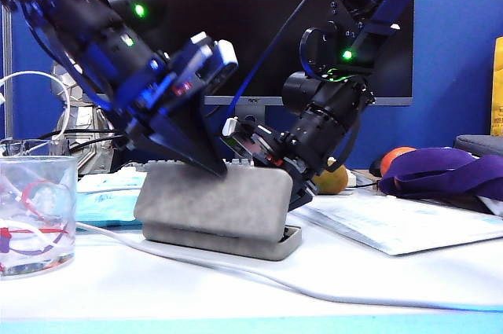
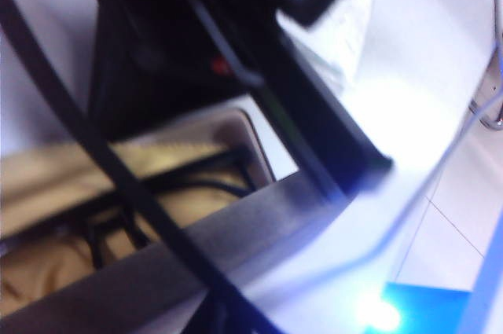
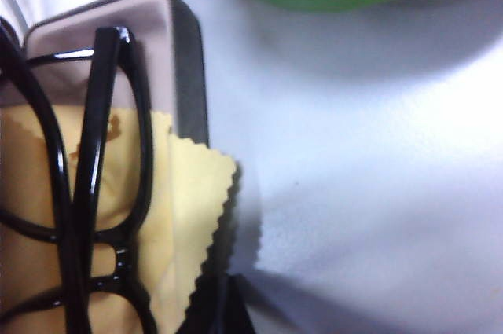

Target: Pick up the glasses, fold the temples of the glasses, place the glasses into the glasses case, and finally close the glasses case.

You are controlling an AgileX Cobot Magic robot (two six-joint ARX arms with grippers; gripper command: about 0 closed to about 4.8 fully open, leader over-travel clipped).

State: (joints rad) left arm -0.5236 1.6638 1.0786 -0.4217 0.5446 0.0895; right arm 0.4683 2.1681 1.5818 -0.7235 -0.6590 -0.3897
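white surface (image 1: 236, 295) by blue partitions (image 1: 460, 59); one glasses case (image 1: 216, 200), one glasses (image 3: 94, 192) inside, beneath left end effector (image 1: 200, 157), jaw state unclear, beside right end effector (image 1: 295, 192), pinched together.

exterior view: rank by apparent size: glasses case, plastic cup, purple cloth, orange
1. glasses case, largest
2. plastic cup: sits nearer the camera and is cut by the frame edge
3. purple cloth
4. orange, smallest, partly hidden behind the cloth

No text, label, brand, number or sign can be read in any view; the small mark on the monitor (image 1: 255, 101) bezel is too tiny to make out.
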